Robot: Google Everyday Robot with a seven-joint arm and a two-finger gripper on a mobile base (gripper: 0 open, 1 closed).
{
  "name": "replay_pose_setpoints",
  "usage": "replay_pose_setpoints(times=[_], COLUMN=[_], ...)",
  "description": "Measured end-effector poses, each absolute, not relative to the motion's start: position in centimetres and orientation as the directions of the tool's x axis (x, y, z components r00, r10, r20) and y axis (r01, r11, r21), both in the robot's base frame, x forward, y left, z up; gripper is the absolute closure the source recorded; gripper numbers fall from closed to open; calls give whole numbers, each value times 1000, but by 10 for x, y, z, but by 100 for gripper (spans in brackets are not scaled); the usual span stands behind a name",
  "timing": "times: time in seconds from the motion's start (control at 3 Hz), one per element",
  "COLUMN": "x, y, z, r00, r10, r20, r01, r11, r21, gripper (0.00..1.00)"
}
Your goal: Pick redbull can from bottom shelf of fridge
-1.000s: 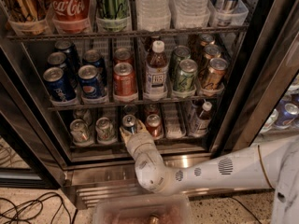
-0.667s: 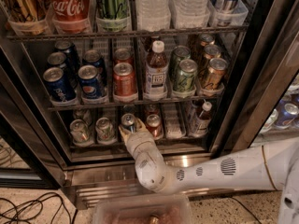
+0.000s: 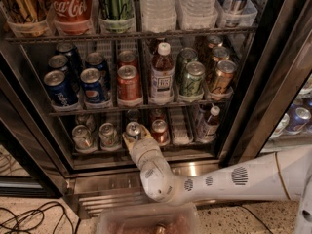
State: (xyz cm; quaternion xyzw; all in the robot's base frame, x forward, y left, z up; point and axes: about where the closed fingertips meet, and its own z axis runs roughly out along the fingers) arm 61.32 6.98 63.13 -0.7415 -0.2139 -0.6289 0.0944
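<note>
**Item: redbull can** (image 3: 132, 129). Slim, silver top facing the room. It stands at the front of a middle lane on the bottom shelf (image 3: 178, 125) of the fridge (image 3: 276, 77) and is not yet lifted clear of the rack.

**Gripper** (image 3: 132, 133). Reached in over the door sill at the can's lane. The pale jaws stand on either side of the can, and from here they look to be pinching it.

**Change over the last second.** Almost none. The gripper and can sit where they were, and the arm (image 3: 229, 179) has hardly shifted. I read this as the grasp being settled, with only the draw-out left to do.

**Same shelf.**
- Small red can (image 3: 159, 129), just beside the redbull can on its right.
- Two slim silver-topped cans to its left, the nearer (image 3: 108, 133) and the farther (image 3: 82, 135).
- A lane with clear dividers that looks unfilled.
- A small dark bottle (image 3: 208, 123) at the far right.

**Shelf above.**
- Pepsi cans (image 3: 91, 84) on the left.
- A red can (image 3: 128, 82).
- A white-capped bottle (image 3: 162, 77).
- Green and bronze cans to the right.

**Top of view.** A Coca-Cola can and clear water bottles.

**Outside the fridge.**
- A clear plastic bin (image 3: 146, 221) below the arm's wrist.
- Dark cables (image 3: 19, 217) on the floor at left.

**Handling note.** The red can stands close on the right, so a straight pull toward the room seems the safest way out.
</note>
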Motion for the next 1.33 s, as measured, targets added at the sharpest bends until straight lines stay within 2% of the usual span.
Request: replay_pose_setpoints(times=[1.33], x=[607], y=[78], z=[636], r00=[148], r10=[188], r20=[971], r01=[451], r11=[-886], r21=[103], gripper=[100])
